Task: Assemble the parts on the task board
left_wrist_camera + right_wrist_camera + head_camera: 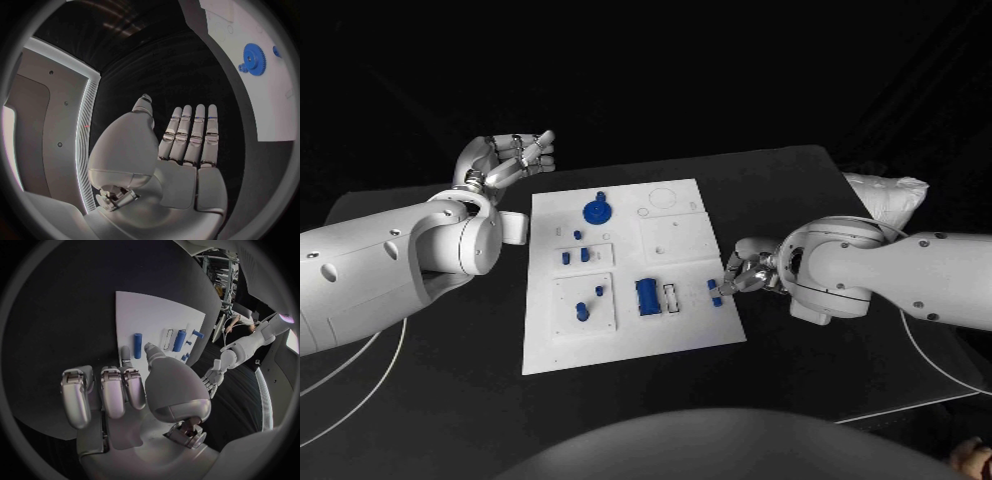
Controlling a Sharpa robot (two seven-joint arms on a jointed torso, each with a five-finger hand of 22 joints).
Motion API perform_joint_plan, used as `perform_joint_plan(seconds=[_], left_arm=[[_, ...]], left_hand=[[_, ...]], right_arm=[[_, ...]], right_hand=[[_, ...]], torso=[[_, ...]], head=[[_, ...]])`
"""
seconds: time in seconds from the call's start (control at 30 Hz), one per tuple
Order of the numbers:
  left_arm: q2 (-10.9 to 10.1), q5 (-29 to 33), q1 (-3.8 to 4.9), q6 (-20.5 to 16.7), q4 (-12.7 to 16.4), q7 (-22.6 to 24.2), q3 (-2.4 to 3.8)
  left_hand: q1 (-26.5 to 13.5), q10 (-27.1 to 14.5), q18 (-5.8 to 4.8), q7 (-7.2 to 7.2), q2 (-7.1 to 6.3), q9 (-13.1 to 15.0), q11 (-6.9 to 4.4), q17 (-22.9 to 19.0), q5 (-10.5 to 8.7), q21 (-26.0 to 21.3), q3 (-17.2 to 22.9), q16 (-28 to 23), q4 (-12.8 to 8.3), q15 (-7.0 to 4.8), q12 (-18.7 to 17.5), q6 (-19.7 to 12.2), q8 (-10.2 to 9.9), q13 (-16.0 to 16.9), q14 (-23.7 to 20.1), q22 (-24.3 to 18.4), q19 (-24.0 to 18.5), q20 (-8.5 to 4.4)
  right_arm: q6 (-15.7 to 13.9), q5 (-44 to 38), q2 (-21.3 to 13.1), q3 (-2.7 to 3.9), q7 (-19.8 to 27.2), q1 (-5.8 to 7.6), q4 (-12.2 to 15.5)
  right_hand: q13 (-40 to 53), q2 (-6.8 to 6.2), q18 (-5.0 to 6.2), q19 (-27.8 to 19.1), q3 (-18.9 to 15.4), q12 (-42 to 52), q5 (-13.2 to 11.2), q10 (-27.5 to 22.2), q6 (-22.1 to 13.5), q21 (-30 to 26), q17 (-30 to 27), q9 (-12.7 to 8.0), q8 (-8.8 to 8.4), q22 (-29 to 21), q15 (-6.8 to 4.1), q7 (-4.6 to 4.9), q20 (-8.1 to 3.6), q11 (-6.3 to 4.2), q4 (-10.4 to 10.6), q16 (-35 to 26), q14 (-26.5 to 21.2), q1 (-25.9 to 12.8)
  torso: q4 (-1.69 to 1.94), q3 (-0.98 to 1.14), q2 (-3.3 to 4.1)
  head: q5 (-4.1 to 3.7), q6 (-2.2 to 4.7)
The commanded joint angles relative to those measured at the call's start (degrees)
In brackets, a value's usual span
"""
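Note:
The white task board [678,330] lies mid-table. On it are a blue gear [596,210], a blue block [648,297] and several small blue pegs [584,305]. My right hand [741,272] is at the board's right edge. In the right wrist view a fingertip [125,352] and the thumb tip flank a blue peg [137,345] on the board [150,315]; contact is unclear. My left hand [514,155] hangs off the board's far left corner with straight fingers, holding nothing. The left wrist view shows that hand [181,150], the board [269,100] and the gear [252,57].
A crumpled white object [888,192] sits at the table's back right. Thin cables [935,370] trail over the table's right side. The block [179,340] lies beside a white slot [167,339]. My left hand [214,375] hovers beyond the board.

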Motion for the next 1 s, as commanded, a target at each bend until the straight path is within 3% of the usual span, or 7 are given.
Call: perform_joint_plan(seconds=[0.03,0.4,0.67,1.0], left_arm=[[0.0,-0.1,0.02,0.7,0.2,0.3,0.05],[0.1,-0.1,0.02,1.0,0.2,0.3,0.04],[0.1,-0.1,0.02,1.0,0.2,0.3,0.04],[0.1,-0.1,0.02,1.1,0.1,0.2,0.04]], left_hand=[[0.0,-0.6,0.57,0.03,0.45,0.1,0.00,-0.1,0.21,-0.1,0.1,0.2,0.0,-0.05,0.3,-0.3,0.3,0.0,-0.5,0.0,0.1,0.19],[0.0,-0.6,0.57,0.03,0.47,0.1,0.00,-0.1,0.21,-0.1,0.1,0.3,0.0,-0.05,0.3,-0.4,0.3,0.0,-0.5,-0.1,0.1,0.20],[0.0,-0.6,0.57,0.03,0.47,0.1,0.00,-0.1,0.21,-0.1,0.1,0.3,0.0,-0.05,0.3,-0.4,0.3,0.0,-0.5,-0.1,0.1,0.20],[0.0,-0.6,0.56,0.03,0.48,0.1,0.00,-0.1,0.21,-0.1,0.1,0.3,0.0,-0.05,0.3,-0.4,0.3,0.0,-0.5,-0.1,0.1,0.20]], right_arm=[[0.8,-1.5,0.5,-0.03,-0.9,-0.24,-0.4],[2.9,-4.8,2.7,-0.02,-1.7,-0.60,-2.1],[5.2,-9.7,4.5,-0.02,-3.0,-1.06,-3.4],[8.5,-11.5,5.4,-0.02,-4.8,-1.48,-4.2]], right_hand=[[15.1,0.14,-0.38,6.0,0.4,0.0,-0.2,6.0,0.4,0.3,15.1,-0.1,-0.20,15.1,-0.02,-0.11,0.28,0.12,0.0,0.2,6.1,0.6],[15.1,0.14,-0.38,6.0,1.1,0.0,-1.0,6.0,1.0,0.3,15.1,-0.6,-0.55,15.1,-0.14,-0.25,0.16,-0.01,-0.6,0.2,6.1,0.9],[15.1,1.10,-0.38,6.0,2.9,0.0,-3.7,6.0,2.8,0.3,15.1,-1.5,-0.98,15.1,-0.39,-0.69,-0.07,-0.39,-1.0,0.2,6.1,1.1],[15.1,0.63,-0.38,6.0,3.5,0.0,-4.2,6.0,5.0,0.3,15.1,-1.9,-1.31,15.1,-0.83,-1.36,-0.43,-1.00,-1.1,0.2,6.1,0.4]], torso=[[-0.04,-0.05,0.04],[-0.06,0.02,0.00],[-0.05,0.01,-0.02],[-0.06,-0.02,-0.01]], head=[[0.10,0.00],[0.37,0.00],[0.27,0.00],[0.30,0.00]])
